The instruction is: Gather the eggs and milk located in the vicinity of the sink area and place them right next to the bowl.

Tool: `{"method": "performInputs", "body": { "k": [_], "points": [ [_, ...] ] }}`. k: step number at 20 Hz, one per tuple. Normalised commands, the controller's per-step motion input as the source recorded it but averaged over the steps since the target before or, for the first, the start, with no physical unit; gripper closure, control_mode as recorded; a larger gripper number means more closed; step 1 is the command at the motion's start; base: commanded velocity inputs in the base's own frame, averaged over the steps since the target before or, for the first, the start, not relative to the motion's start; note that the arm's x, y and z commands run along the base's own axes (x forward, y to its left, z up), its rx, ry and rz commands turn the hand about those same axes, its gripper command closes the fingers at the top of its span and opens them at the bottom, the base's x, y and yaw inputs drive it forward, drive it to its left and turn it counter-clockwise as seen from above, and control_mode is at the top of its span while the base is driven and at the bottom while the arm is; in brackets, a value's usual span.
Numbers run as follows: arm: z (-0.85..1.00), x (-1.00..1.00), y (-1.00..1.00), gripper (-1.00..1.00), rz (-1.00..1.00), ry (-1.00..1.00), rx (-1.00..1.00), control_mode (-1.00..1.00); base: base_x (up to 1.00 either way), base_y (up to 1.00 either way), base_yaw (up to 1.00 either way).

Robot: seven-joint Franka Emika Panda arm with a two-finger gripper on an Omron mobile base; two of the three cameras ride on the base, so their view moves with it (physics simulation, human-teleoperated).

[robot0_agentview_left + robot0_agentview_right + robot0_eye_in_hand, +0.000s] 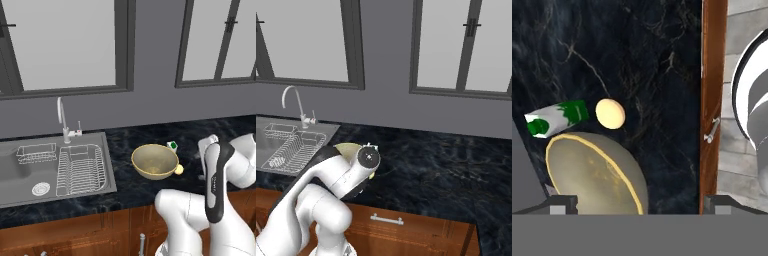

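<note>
Windows with dark frames fill the top of both base views, above a flat grey wall. Below them the black marbled stone counter runs across the middle of the left base view, glossy with pale veins, over brown wooden cabinet fronts. The wide grey steel sink sits at the left of that view, with wire racks inside, a round drain and a thin curved chrome faucet. The round deep yellowish-tan bowl stands at the centre, thick-rimmed and speckled inside. In the hand view the small white milk carton with green print stands upright at the left, just beside the bowl, and the smooth pale cream egg rests next to it. The gripper hovers above them, jaws spread fully, empty.
</note>
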Motion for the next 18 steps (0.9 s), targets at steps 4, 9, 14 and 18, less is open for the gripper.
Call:
{"method": "performInputs", "body": {
  "k": [4, 9, 14, 18],
  "points": [
    [0.0, 0.0, 0.02, -1.0, 0.0, 0.04, 0.0, 1.0, 0.0, 0.0, 0.0],
    [0.0, 0.0, 0.0, -1.0, 0.0, 0.0, 0.0, 1.0, -0.12, -0.01, 0.0],
    [0.0, 0.0, 0.0, -1.0, 0.0, 0.0, 0.0, 1.0, -0.7, -0.05, 0.06],
    [0.0, 0.0, 0.0, -1.0, 0.0, 0.0, 0.0, 1.0, -0.92, -0.07, 0.1]
  ]
}}
